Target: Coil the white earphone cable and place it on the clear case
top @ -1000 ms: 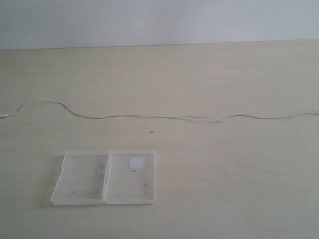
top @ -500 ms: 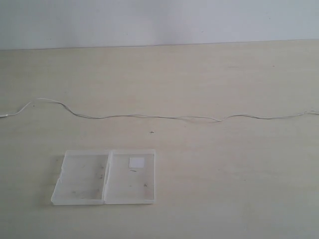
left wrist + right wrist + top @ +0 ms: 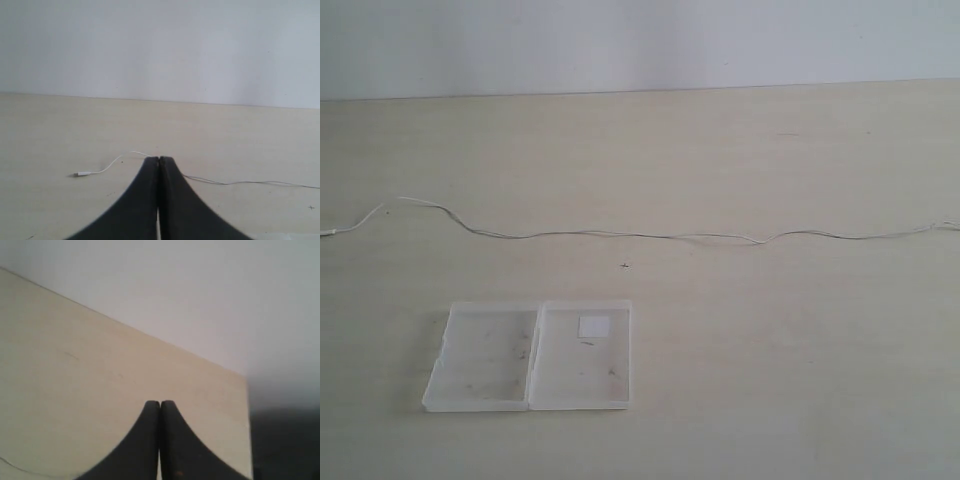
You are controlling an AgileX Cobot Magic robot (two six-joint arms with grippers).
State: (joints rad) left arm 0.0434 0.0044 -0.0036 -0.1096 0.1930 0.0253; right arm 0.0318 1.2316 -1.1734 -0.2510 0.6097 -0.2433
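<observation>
Grippers sit closed and empty at the outset: the left gripper (image 3: pixel 159 159) has its two dark fingers pressed tip to tip over the pale table (image 3: pixel 780 390), and the right gripper (image 3: pixel 160 403) is shut on nothing in the same way. Just beyond the left fingertips lies one end of the white earphone cable (image 3: pixel 115 162), ending in a small plug (image 3: pixel 82 173). Farther out, the exterior view shows the cable (image 3: pixel 640 236) running in a loose, wavy line nearly from one side of the table to the other, uncoiled. The clear case (image 3: pixel 485 360) lies open and flat nearer the camera, well apart from the wire, with a white sticker (image 3: pixel 593 326) in one half and nothing resting on it. By these pictures no part of the job is done: gathering the cable, coiling it and setting it on the case all remain. Only the exterior view takes in the case and the cable's full run, though neither arm appears there. Only the left wrist view brings the plug end close. The right wrist view offers bare tabletop, its far edge and the wall (image 3: pixel 200 300), and a faint line low in it may be the wire.
</observation>
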